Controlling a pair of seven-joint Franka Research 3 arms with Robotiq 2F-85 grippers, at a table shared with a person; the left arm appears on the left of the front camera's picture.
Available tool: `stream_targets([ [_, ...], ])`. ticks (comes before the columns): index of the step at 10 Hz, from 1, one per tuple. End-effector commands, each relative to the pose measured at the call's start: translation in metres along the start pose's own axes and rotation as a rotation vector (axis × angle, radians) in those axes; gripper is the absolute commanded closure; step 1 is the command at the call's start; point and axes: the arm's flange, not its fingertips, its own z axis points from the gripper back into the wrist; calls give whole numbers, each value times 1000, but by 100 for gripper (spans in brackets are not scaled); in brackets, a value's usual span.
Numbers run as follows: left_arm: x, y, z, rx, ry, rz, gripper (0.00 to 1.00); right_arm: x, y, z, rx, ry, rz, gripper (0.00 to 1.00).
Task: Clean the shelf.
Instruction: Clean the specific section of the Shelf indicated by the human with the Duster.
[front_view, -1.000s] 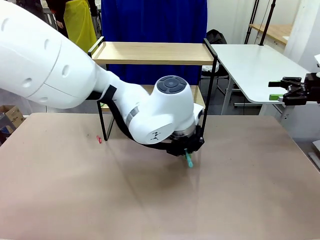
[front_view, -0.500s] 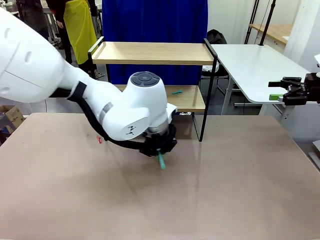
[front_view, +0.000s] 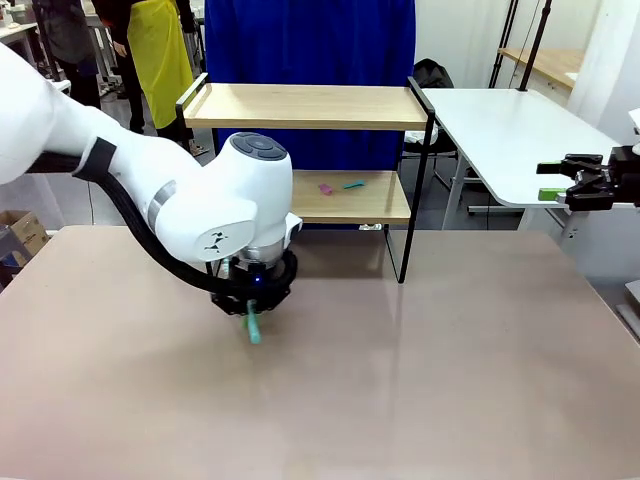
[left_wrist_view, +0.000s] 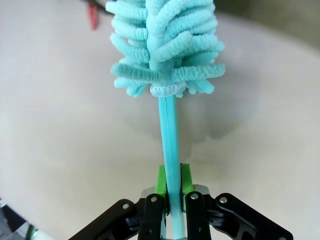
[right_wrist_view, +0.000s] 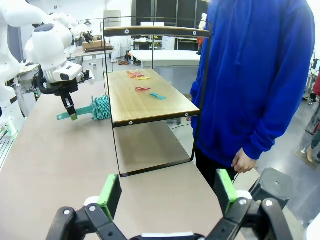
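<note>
While left end effector clamps duster | right end effector apart | risk: head snags shelf frame, scattering scraps

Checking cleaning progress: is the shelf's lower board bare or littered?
Littered. The lower board of the shelf carries a pink scrap and a teal scrap; the right wrist view shows more scraps there.

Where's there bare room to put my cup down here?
On the shelf the top board is bare. The beige tabletop is free right of the duster. Crowded: coloured scraps on the lower board, and the left hand holding the duster.
</note>
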Motion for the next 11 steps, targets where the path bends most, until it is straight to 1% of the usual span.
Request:
stream_targets([
  [1,-6,-2,0,151,-24,21,87,3,1,-1,3,0,6,0],
  [3,-8,-1,6,188,-61,22,87,3,1,-1,3,0,6,0],
  [4,-11,-7,12,96,-94,19,87,3,1,-1,3,0,6,0],
  [5,-8,5,1,153,-34,1,87,3,1,-1,3,0,6,0],
  [7,-8,5,1,153,-34,1,87,3,1,-1,3,0,6,0],
  [8,-10,-2,6,143,-46,-1,87,3,1,-1,3,0,6,0],
  [9,-16,3,19,71,-76,-24,87,3,1,-1,3,0,6,0],
  [11,-27,14,41,30,-120,-61,87,3,1,-1,3,0,6,0],
])
